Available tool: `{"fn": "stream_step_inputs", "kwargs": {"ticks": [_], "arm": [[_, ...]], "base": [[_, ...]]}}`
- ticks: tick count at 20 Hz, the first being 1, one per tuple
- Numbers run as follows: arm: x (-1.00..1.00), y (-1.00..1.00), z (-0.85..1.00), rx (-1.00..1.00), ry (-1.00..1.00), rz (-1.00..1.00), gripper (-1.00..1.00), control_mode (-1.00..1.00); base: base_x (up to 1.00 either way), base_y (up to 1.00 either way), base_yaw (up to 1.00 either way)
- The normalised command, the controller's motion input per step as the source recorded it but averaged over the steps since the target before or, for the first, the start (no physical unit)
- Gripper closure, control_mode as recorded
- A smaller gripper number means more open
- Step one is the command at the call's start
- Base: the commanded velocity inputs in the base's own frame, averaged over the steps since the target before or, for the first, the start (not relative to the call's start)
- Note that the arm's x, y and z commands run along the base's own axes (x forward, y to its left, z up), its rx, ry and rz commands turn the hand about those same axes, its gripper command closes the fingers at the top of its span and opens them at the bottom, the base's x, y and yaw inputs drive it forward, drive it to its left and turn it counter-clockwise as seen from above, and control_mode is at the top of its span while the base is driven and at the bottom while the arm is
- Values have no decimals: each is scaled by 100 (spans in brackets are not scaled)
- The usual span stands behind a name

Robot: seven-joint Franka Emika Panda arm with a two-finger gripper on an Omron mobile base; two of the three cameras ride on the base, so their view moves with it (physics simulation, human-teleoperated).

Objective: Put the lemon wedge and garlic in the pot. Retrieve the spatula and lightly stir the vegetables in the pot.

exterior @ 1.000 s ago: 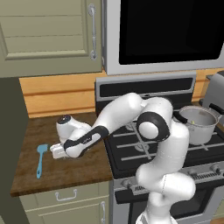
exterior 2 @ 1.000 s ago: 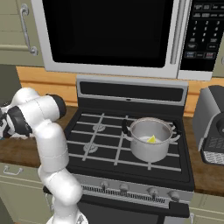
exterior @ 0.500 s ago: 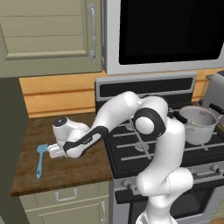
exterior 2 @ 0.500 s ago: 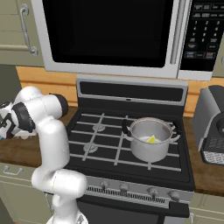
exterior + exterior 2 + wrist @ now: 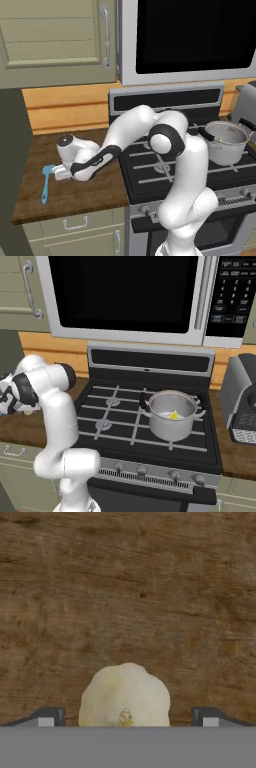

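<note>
Garlic (image 5: 124,696) sits on the wooden counter (image 5: 75,192) right under my hand, and in the hand view I see its pale, lumpy top between the two dark fingertips (image 5: 47,717), which stand wide apart on either side of it without touching. So my gripper (image 5: 127,718) is fully spread and has hold of nothing. From the left base view I have the arm stretched out low over the counter to the left of the stove (image 5: 165,165), with the hand (image 5: 62,172) down near the wood; the garlic itself is hidden behind the hand there. The spatula (image 5: 46,181) lies flat on the counter just beside the hand, on its far left, blade toward the wall and handle pointing at the counter's front edge. The pot (image 5: 172,415) stands on the stove's right side, well apart from my hand, and in the right base view I can see the lemon wedge (image 5: 173,415) already lying inside it. A grey coffee machine (image 5: 242,398) stands on the counter to the right of the stove.
</note>
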Motion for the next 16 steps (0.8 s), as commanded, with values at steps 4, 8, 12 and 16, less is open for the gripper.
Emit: {"fn": "stream_step_inputs", "kwargs": {"ticks": [4, 8, 12, 16], "arm": [[0, 0, -4, 0, -4, 0, 100, -100], [-8, 0, 20, 0, -13, 0, 100, -100], [-50, -30, 91, 8, -19, 0, 100, -100], [-92, -84, 100, 27, -10, -7, 100, -100]], "base": [[0, 0, 0], [0, 0, 0], [0, 0, 0], [0, 0, 0]]}}
